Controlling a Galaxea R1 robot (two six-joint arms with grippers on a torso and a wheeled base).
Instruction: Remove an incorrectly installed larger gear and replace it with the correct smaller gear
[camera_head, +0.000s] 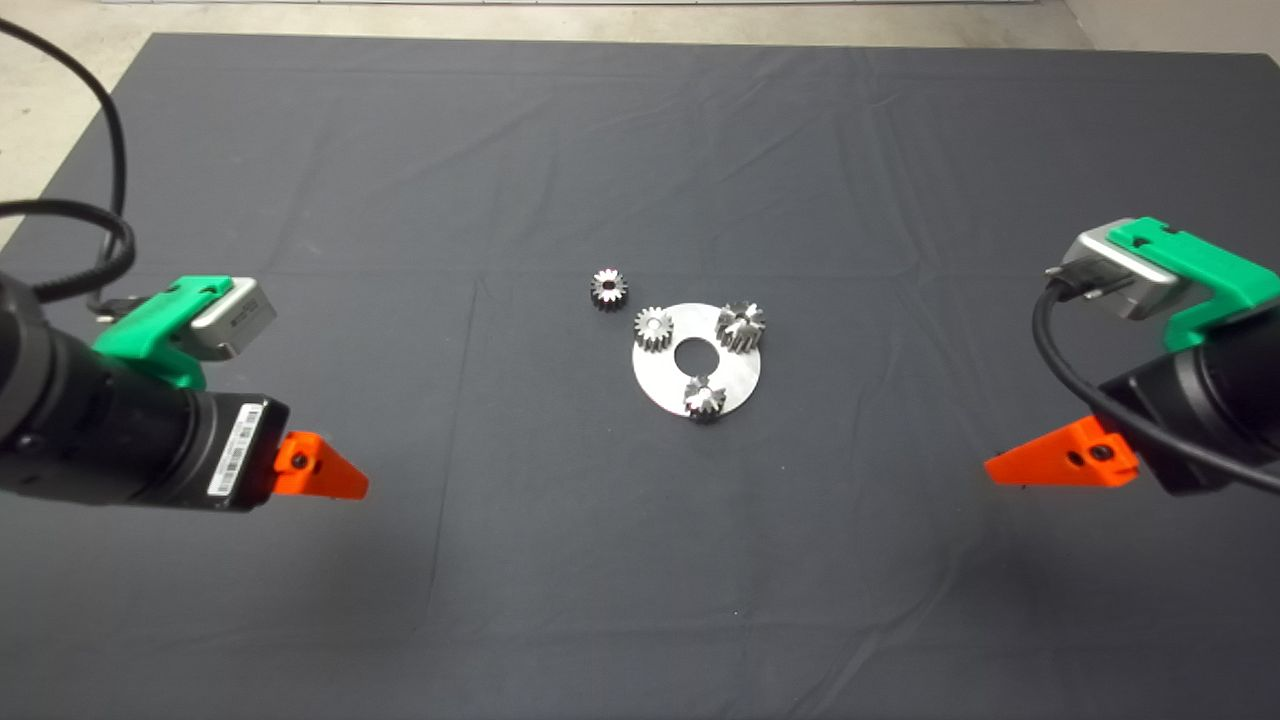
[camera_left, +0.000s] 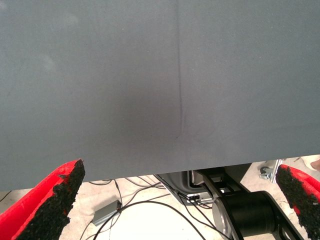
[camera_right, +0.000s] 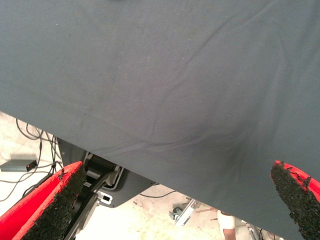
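The green-and-red left tool (camera_head: 330, 478) is held wide open and empty over the dark worktop (camera_head: 400, 200), the small dark-faced steel gear (camera_head: 608, 289) lies flat beside the round steel plate (camera_head: 665, 385) carrying the large coarse-toothed gear (camera_head: 741, 325), and the right tool (camera_head: 1030, 467) is likewise spread empty.

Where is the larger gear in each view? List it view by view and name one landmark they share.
Head view: the larger gear sits on the round plate, at its far right edge, near the mat's centre.
Left wrist view: not in it; only bare mat and floor beyond the left hand.
Right wrist view: not in it; only mat and floor beyond the right hand.
Shared landmark: the dark mat.
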